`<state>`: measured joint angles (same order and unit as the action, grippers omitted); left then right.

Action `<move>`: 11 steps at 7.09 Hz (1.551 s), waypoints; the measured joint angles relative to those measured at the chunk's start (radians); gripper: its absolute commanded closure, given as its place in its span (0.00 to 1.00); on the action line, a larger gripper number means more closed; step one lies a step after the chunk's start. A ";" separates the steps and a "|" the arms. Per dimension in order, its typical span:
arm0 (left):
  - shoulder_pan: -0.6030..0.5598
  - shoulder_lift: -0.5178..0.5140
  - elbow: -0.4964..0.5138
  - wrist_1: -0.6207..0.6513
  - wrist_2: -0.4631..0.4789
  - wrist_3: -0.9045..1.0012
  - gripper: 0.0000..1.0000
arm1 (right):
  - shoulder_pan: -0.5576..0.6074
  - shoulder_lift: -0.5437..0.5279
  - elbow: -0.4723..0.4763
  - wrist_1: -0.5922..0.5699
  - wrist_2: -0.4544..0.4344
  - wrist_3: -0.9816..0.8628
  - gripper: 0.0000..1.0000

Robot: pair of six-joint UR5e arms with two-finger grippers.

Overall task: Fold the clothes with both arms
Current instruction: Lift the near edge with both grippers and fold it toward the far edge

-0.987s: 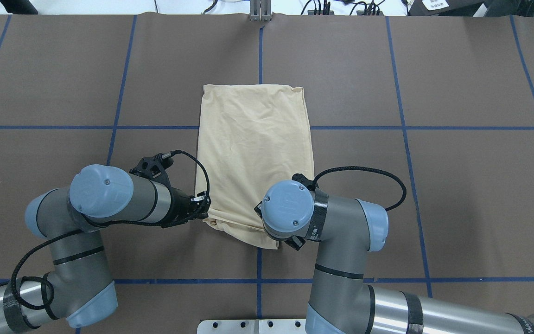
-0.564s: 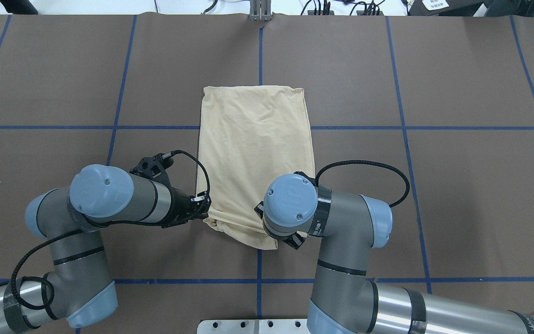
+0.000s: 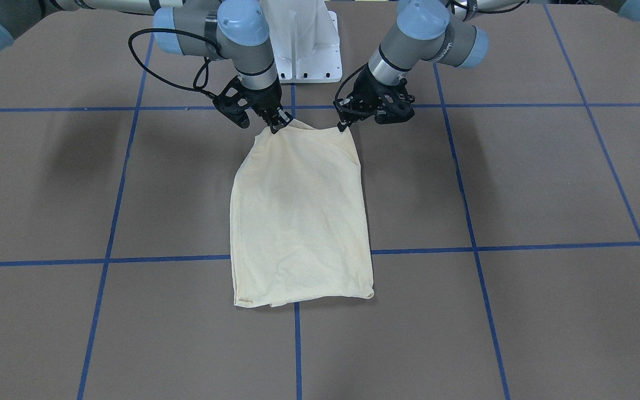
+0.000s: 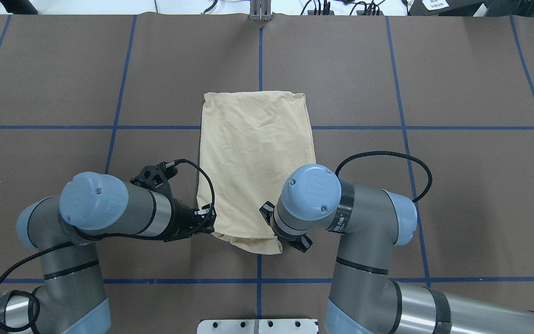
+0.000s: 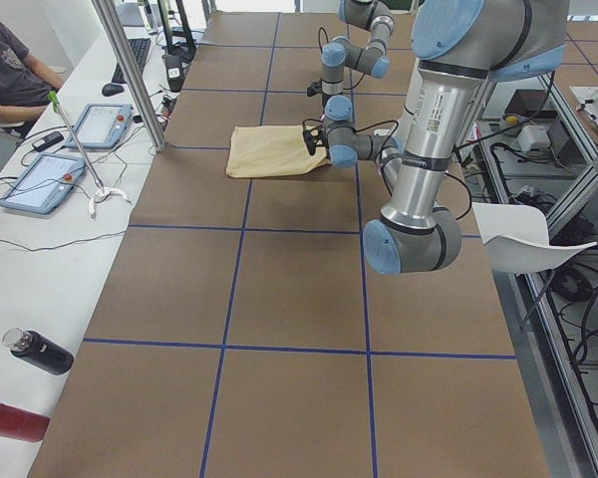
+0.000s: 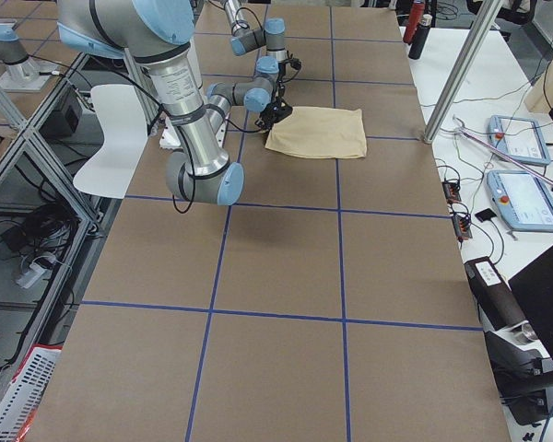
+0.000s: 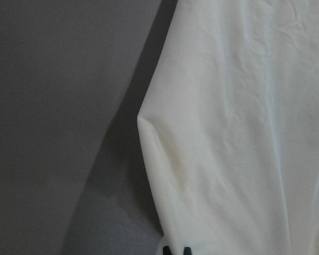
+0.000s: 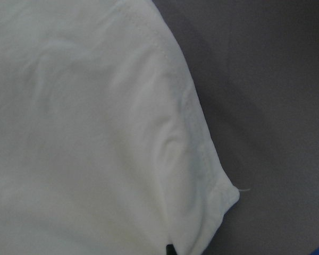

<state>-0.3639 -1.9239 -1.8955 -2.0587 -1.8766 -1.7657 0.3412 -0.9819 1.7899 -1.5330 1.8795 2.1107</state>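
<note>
The clothes are one pale cream-yellow shirt (image 4: 255, 153), folded into a long rectangle on the brown table (image 4: 434, 185); its print is hidden. The edge nearest the robot is raised off the table, the far part lies flat. My left gripper (image 4: 209, 221) is shut on that edge's left corner, and shows on the right in the front-facing view (image 3: 343, 125). My right gripper (image 3: 274, 125) is shut on the other corner; from overhead its wrist (image 4: 311, 192) hides it. The shirt (image 3: 298, 211) hangs taut between both. Both wrist views show only the cloth (image 7: 244, 133) (image 8: 85, 133) over the table.
Blue tape lines (image 4: 260, 51) grid the table. The white pedestal base (image 3: 303, 50) stands between the arms. Beyond the table's far edge, a side bench carries control tablets (image 5: 100, 124) and bottles (image 5: 35, 351), with a seated person (image 5: 5, 60). A white chair (image 5: 533, 239) stands behind the robot.
Both grippers have risen with the shirt's near corners in them. The whole shirt has slid a little toward the robot. The right wrist has also shifted right.
</note>
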 measured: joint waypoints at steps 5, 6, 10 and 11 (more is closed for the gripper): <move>0.142 0.024 -0.114 0.085 -0.002 -0.001 1.00 | -0.031 -0.056 0.086 0.003 0.098 -0.014 1.00; 0.123 0.023 -0.125 0.086 -0.003 -0.001 1.00 | 0.004 -0.046 0.091 0.005 0.095 -0.049 1.00; -0.135 -0.004 -0.102 0.089 -0.069 0.068 1.00 | 0.185 0.029 0.057 0.011 0.089 -0.228 1.00; -0.210 -0.038 -0.048 0.087 -0.095 0.105 1.00 | 0.215 0.082 -0.020 0.022 0.079 -0.265 1.00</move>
<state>-0.5740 -1.9617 -1.9434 -1.9712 -1.9713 -1.6606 0.5565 -0.9004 1.7701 -1.5108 1.9586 1.8462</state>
